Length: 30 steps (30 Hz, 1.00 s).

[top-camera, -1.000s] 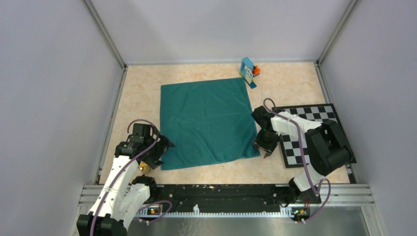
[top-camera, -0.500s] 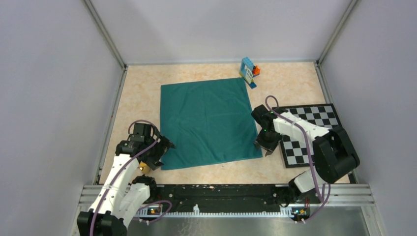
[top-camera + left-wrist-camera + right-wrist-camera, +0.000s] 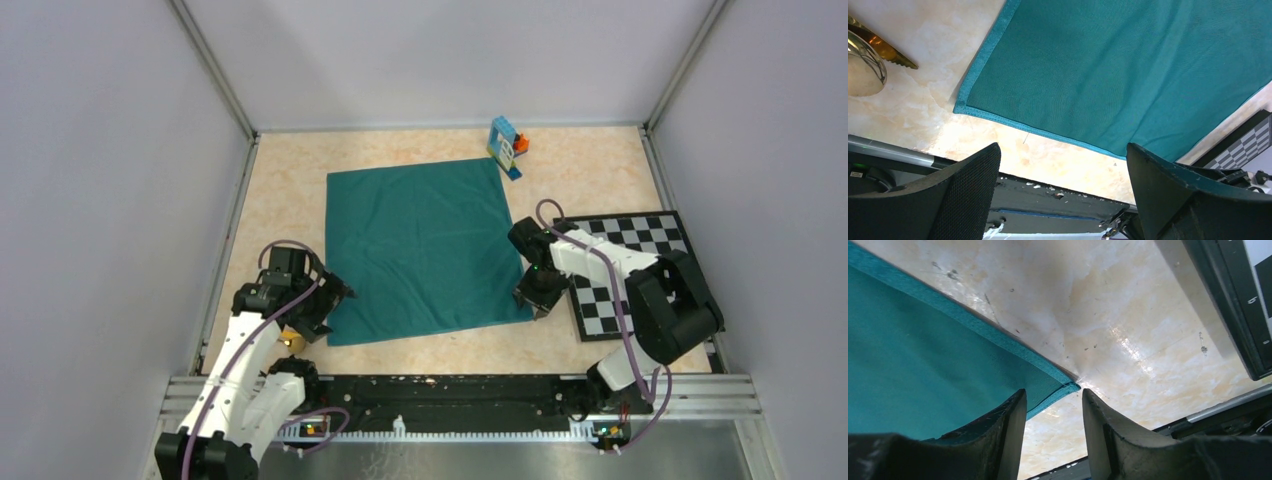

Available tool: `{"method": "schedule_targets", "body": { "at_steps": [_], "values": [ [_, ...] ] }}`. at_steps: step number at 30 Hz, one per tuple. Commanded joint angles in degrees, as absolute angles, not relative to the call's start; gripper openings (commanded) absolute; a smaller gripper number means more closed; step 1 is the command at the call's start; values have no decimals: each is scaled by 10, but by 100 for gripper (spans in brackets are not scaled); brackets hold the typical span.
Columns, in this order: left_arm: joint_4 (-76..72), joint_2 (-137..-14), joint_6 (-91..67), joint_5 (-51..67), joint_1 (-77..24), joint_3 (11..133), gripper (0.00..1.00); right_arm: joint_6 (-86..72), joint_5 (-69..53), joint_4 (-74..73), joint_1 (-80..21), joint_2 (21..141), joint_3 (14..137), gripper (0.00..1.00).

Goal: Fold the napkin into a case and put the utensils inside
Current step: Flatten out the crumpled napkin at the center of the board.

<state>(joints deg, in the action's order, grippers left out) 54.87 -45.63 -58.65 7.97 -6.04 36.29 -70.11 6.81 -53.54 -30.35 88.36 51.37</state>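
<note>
Teal napkin (image 3: pixel 425 250) lies flat and unfolded, its near right corner at the mouth of the right gripper (image 3: pixel 1052 396), jaws narrow, not closed on it, while the left gripper (image 3: pixel 1063 148), wide open, hovers near the near left corner

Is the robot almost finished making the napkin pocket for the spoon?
Not nearly. Nothing is done: the napkin lies flat, unfolded. In hand: the right hand straddles one near corner, not closed on it; the left hand hangs wide open by the other. Left: all the folding, then slipping in the utensils, which lie on the table beside the napkin.
</note>
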Motion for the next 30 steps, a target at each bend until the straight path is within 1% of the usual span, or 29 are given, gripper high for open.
{"method": "schedule_targets", "body": {
  "at_steps": [1, 7, 8, 12, 16, 17, 18, 19, 22, 23, 25, 27, 30],
  "values": [
    [556, -453, -593, 78, -62, 384, 99, -717, 56, -508, -314, 905, 496, 42],
    [563, -451, -593, 78, -62, 385, 99, -728, 66, -486, -314, 922, 470, 40],
    [565, -449, -594, 75, -62, 386, 99, -732, 71, -482, -314, 924, 463, 38],
    [569, -446, -599, 60, -62, 384, 99, -738, 82, -450, -314, 925, 435, 27],
    [570, -456, -604, 42, -62, 377, 99, -737, 88, -451, -315, 915, 431, 18],
    [572, -461, -606, 35, -62, 375, 99, -736, 89, -451, -315, 907, 432, 13],
    [574, -467, -608, 29, -62, 373, 99, -736, 92, -453, -315, 899, 433, 4],
    [575, -473, -610, 24, -62, 370, 99, -738, 96, -457, -315, 889, 434, 0],
    [565, -491, -619, 19, -62, 352, 99, -742, 102, -454, -315, 856, 432, 0],
    [562, -497, -621, 14, -64, 347, 96, -744, 102, -452, -315, 846, 431, 0],
    [569, -510, -634, -33, -79, 348, 82, -744, 100, -445, -315, 831, 432, 0],
    [585, -524, -670, -93, -113, 353, 82, -746, 102, -442, -316, 820, 433, 0],
    [595, -558, -723, -117, -168, 355, 80, -749, 106, -442, -315, 812, 433, 0]
  ]
}}
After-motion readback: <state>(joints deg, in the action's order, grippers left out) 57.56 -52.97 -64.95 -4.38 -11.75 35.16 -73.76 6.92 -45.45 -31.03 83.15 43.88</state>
